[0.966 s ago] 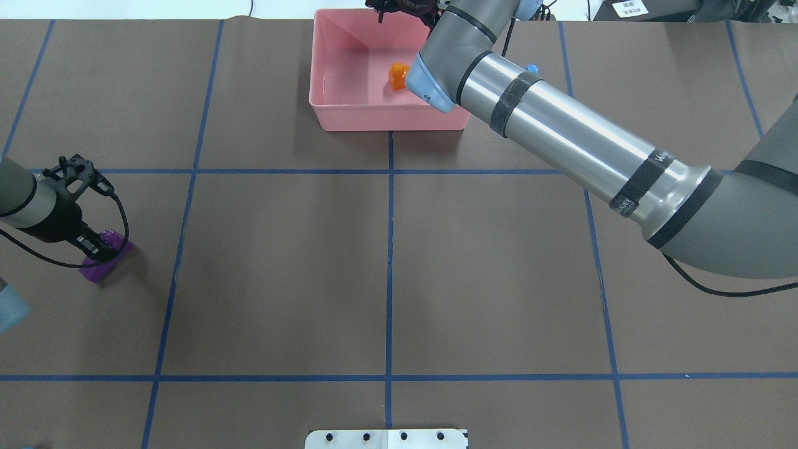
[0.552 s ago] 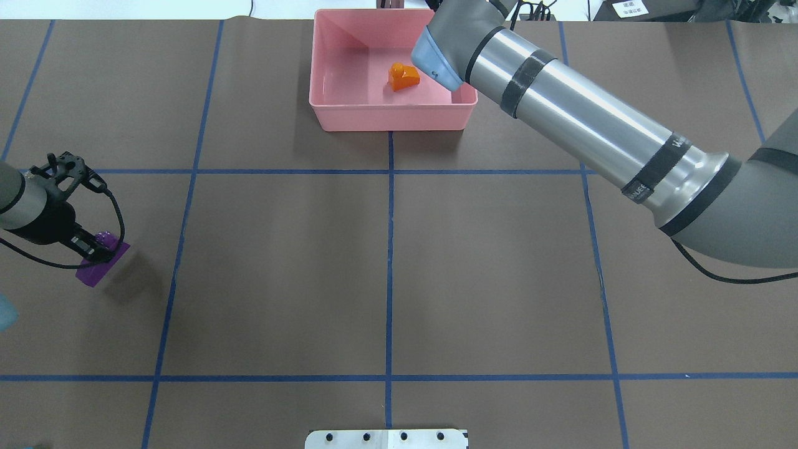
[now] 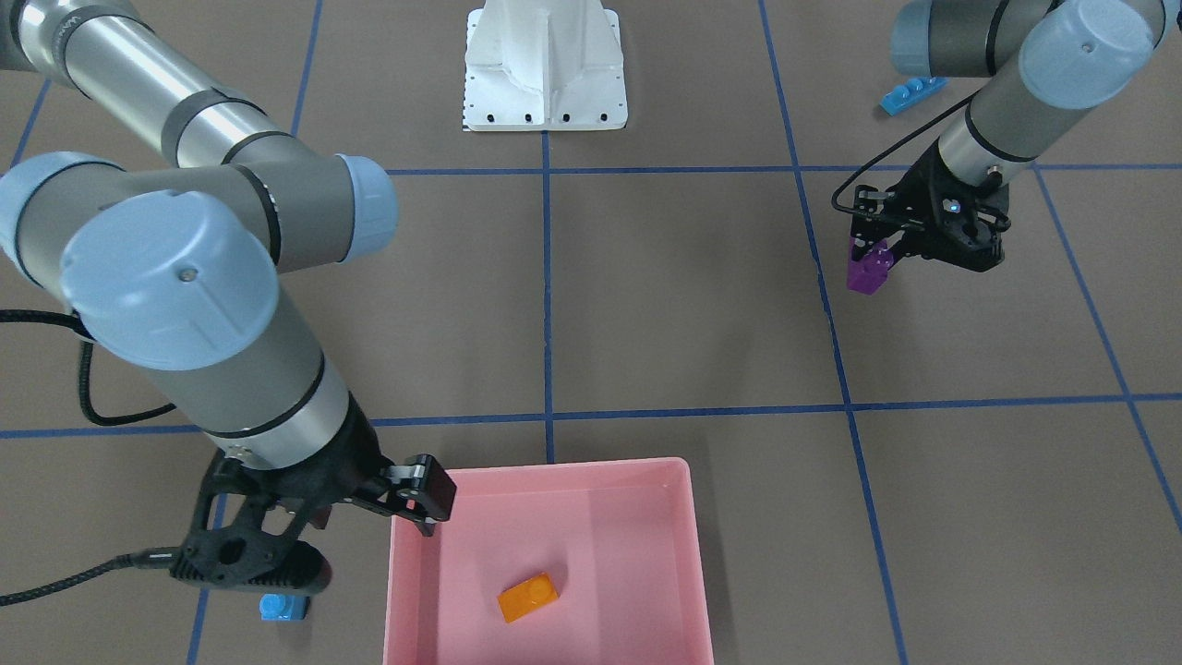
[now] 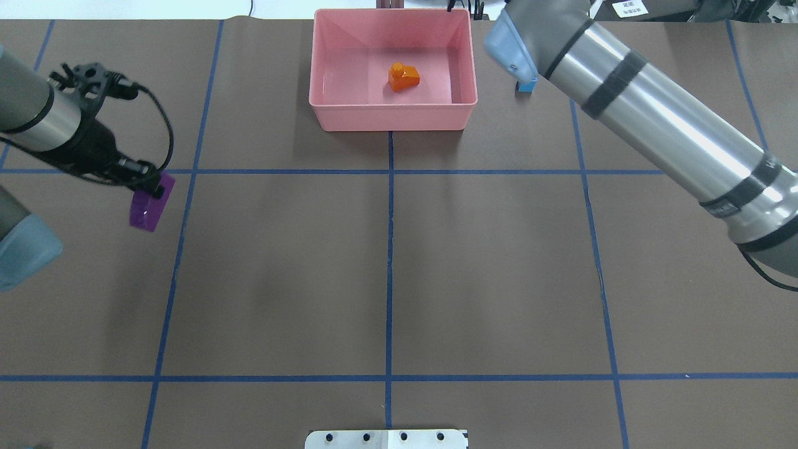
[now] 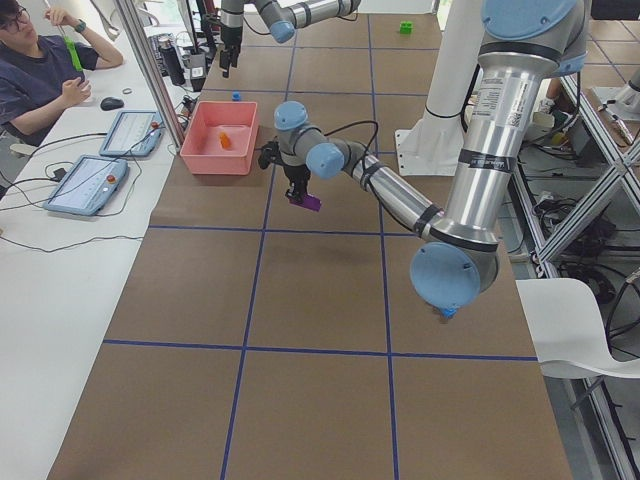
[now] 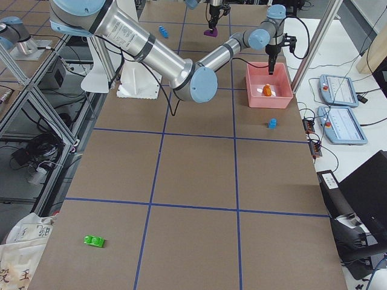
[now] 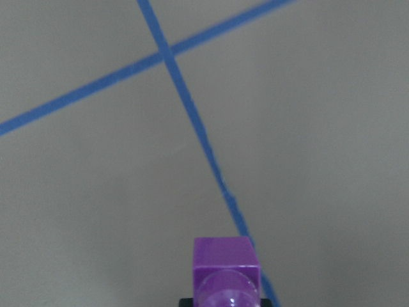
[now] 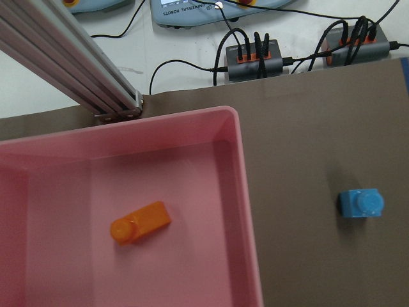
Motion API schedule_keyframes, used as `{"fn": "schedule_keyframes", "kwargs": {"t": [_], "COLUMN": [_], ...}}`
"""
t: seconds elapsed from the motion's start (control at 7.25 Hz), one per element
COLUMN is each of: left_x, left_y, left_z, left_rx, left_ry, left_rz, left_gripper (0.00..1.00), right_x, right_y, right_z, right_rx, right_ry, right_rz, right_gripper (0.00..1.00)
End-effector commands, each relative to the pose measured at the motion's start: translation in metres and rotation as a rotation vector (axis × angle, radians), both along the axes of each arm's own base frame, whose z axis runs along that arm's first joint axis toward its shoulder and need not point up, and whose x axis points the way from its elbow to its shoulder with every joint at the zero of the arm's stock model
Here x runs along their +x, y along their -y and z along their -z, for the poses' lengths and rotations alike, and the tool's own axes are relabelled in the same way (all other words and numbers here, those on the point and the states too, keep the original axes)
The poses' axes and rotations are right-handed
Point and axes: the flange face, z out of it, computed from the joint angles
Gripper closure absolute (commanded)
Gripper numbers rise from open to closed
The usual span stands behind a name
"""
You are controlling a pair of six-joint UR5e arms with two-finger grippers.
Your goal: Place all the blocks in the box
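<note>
My left gripper (image 4: 151, 187) is shut on the purple block (image 4: 148, 210) and holds it above the table at the left; the block shows at the bottom of the left wrist view (image 7: 226, 272). The pink box (image 4: 393, 118) stands at the far middle with the orange block (image 4: 403, 76) lying in it. My right gripper (image 3: 417, 499) is open and empty over the box's corner. The small blue block (image 4: 527, 85) sits on the table just right of the box (image 8: 246, 192). The long blue block (image 3: 912, 93) and the green block (image 6: 94, 241) lie far off.
The white robot base (image 3: 545, 65) stands at the near middle edge. An aluminium post (image 8: 70, 57) and cable hubs (image 8: 252, 54) are just beyond the box. Tablets (image 5: 85, 185) lie on the operators' side table.
My left gripper has lifted the purple block off the table and carried it forward and to the right. My right arm has swung right, off the box and towards the small blue block.
</note>
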Motion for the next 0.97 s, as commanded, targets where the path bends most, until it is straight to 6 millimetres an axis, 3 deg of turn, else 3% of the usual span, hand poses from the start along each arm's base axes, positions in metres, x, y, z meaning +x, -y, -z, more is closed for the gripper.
{"fn": "schedule_keyframes", "kwargs": {"t": [0.0, 0.14, 0.28, 0.41, 0.55, 0.69, 0.83], "left_x": [0.021, 0.049, 0.07, 0.082, 0.094, 0.106, 0.123], "left_y": [0.081, 0.125, 0.179, 0.229, 0.265, 0.282, 0.279], "left_z": [0.124, 0.162, 0.18, 0.182, 0.182, 0.177, 0.175], "left_rx": [-0.041, -0.061, -0.057, -0.031, 0.011, 0.014, 0.027], "left_ry": [-0.124, -0.161, -0.193, -0.178, -0.144, -0.123, -0.105], "left_rz": [0.168, 0.204, 0.266, 0.34, 0.421, 0.441, 0.453], "left_gripper": [1.0, 1.0, 1.0, 1.0, 1.0, 1.0, 1.0], "right_x": [0.052, 0.057, 0.056, 0.048, 0.03, 0.017, 0.006], "right_y": [-0.013, -0.014, -0.011, -0.004, 0.002, 0.005, 0.003], "right_z": [-0.087, -0.117, -0.14, -0.163, -0.195, -0.223, -0.24], "right_rx": [0.149, 0.197, 0.234, 0.249, 0.274, 0.296, 0.306], "right_ry": [-0.113, -0.134, -0.154, -0.182, -0.217, -0.238, -0.25], "right_rz": [0.075, 0.08, 0.05, 0.03, 0.011, 0.001, 0.002], "right_gripper": [0.01, 0.01, 0.01, 0.01, 0.01, 0.01, 0.01]}}
